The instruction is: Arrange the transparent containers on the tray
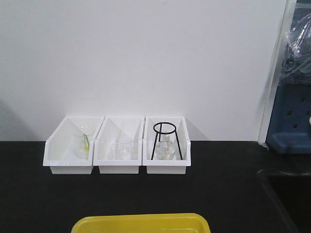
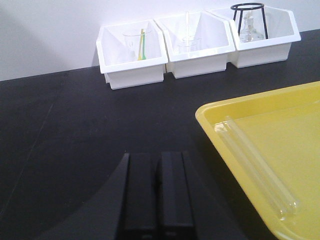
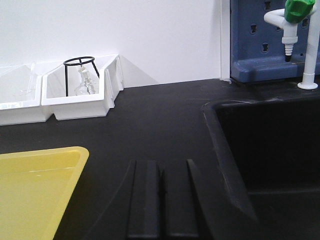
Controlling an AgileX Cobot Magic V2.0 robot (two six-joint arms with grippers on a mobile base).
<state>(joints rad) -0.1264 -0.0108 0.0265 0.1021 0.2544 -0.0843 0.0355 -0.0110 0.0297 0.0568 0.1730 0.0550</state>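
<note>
The yellow tray [image 2: 280, 107] lies on the black bench, its far rim [image 1: 141, 222] low in the front view and its corner [image 3: 55, 157] at left in the right wrist view. One clear test tube lies along the tray's left inner edge. My left gripper [image 2: 159, 157] is shut with nothing in it, low over the bench left of the tray. My right gripper [image 3: 161, 167] is shut and empty too, between the tray and the sink.
Three white bins [image 1: 119, 145] stand against the back wall with a beaker and green stick [image 1: 85, 141], clear glassware [image 1: 121, 148] and a flask under a black tripod [image 1: 166, 141]. A black sink [image 3: 270, 150] lies to the right, with a blue pegboard [image 3: 255, 35] and a tap [image 3: 295, 30] behind.
</note>
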